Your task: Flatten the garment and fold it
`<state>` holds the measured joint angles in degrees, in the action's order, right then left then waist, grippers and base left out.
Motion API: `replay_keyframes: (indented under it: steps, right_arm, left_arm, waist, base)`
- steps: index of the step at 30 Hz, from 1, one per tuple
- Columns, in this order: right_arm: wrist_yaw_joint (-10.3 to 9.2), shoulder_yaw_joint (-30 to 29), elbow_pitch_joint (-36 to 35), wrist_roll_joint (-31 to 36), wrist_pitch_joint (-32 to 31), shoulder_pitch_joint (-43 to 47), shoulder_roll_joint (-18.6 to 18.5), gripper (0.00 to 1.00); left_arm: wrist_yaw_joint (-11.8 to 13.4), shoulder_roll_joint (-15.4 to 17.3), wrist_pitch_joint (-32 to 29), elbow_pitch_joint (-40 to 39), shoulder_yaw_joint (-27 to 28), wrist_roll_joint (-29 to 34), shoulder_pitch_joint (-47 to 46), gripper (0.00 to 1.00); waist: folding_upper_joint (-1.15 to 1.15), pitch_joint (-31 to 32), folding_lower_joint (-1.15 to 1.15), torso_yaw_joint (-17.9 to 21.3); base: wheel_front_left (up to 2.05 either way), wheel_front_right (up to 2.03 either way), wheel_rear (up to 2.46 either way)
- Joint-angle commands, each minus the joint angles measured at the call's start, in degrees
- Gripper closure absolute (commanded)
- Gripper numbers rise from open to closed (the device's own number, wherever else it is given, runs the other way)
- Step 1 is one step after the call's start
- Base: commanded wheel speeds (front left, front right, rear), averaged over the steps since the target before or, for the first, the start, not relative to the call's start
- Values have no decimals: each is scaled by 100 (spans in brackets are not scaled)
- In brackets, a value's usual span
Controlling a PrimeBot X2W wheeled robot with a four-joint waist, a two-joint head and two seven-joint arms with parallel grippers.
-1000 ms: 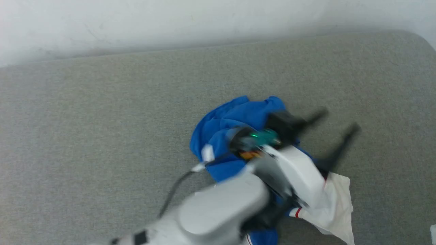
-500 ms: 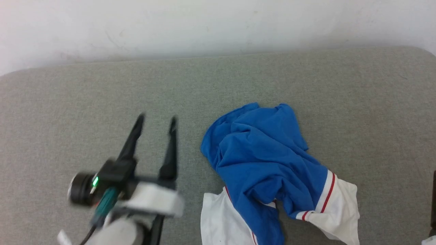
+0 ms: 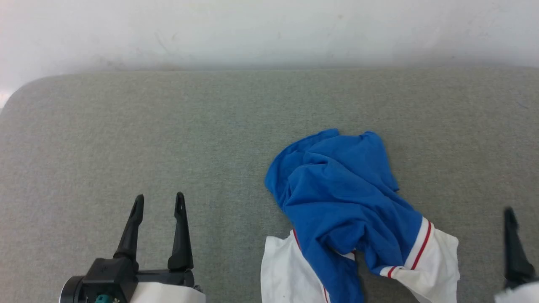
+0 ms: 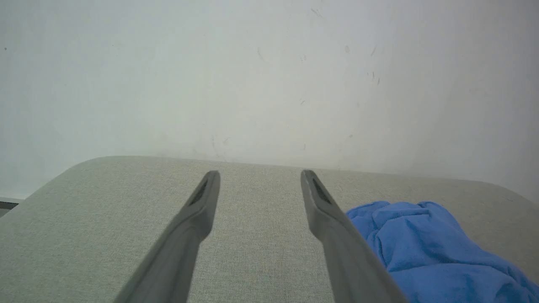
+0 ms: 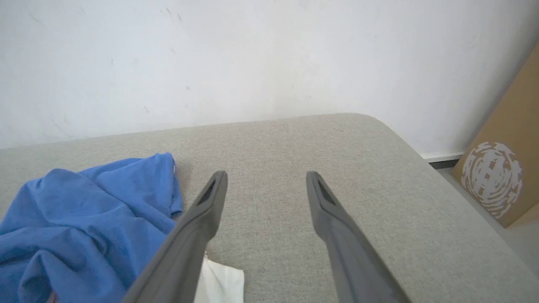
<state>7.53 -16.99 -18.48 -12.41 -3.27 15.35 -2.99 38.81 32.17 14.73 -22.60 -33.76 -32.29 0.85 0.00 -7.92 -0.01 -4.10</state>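
crumpled blue garment (image 3: 337,189) right of centre on round-cornered grey woven bench (image 3: 168,126); left gripper (image 3: 159,197), right gripper (image 5: 266,174) spread wide.

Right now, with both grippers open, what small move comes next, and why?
Probably reach the right gripper toward the white sleeve nearest it: the garment lies bunched on the grey pad, and that sleeve sticks out, easy to pull flat.

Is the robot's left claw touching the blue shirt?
Apart. In the head view, a stretch of bare grey cushion lies between the left gripper and the shirt. Its jaws are open and hold nothing.
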Motion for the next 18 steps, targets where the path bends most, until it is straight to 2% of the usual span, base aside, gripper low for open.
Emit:
replay_keyframes:
  steps: [1, 5, 8, 13, 18]
  right_arm:
    - [-4, 130, -116, 97, -99, -215, 12, 0]
    - [-4, 692, -313, 210, -796, -940, 12, 0]
    - [-4, 1050, -198, 295, -1598, -1620, 12, 0]
    - [-4, 1166, 484, 293, -3054, -2600, 10, 0]
    - [-4, 1339, 1259, 454, -3883, -3161, -123, 0]
  left_arm:
    - [-90, -72, 26, 7, 67, 74, 36, 0]
    - [-333, -265, 26, 91, 160, 174, 14, 0]
    - [-508, -421, 26, 180, 183, 240, -51, 0]
    - [-780, -679, 27, 354, 205, 313, -179, 0]
    - [-1002, -880, 27, 513, 258, 395, -285, 0]
  waist:
    - [0, -58, 1, -81]
    - [0, -214, 1, -150]
    - [0, -363, 1, -217]
    - [0, -571, 1, -406]
    - [0, -755, 1, -645]
  base:
    - [0, 0, 0]
    - [0, 0, 0]
    - [0, 0, 0]
    - [0, 0, 0]
    - [0, 0, 0]
